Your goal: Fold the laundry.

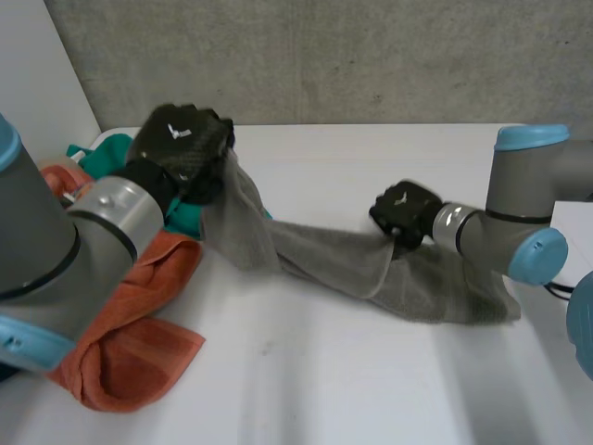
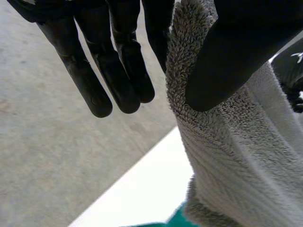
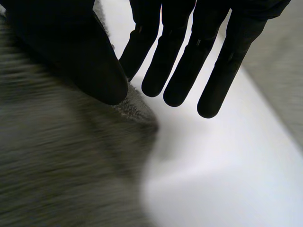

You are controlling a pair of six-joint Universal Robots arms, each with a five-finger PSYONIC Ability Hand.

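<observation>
Far on the left side of the white bench [image 1: 352,371], an orange towel [image 1: 139,315] is lying in a crumpled heap, and a green cloth [image 1: 111,148] is peeking out just behind it, near the back edge. The left arm is reaching over both of them. The left hand [image 1: 181,148] is hanging up above the bench and is grasping one end of the grey towel [image 1: 315,255]. In the left wrist view, the thumb [image 2: 227,56] is squeezing the fluffy edge of the towel against the nearest finger, while the other fingers [image 2: 85,80] are pointing out straight and touching nothing. From that hand the grey towel is dropping down and then stretching across the middle of the bench like a saggy rope, all bunched and twisted. Its lower part is touching the green cloth and sitting just beside the orange towel. Further to the right, the right hand [image 1: 405,213] is grasping the top edge of the grey towel, close to its other end. In the right wrist view, its thumb [image 3: 71,52] is pressing down on the towel's edge next to the nearest finger, and the other fingers are sticking out straight over the bare bench. Past this hand, the last bit of the grey towel is lying flat on the bench under the right arm. A grey wall [image 1: 371,56] is standing behind the bench.
</observation>
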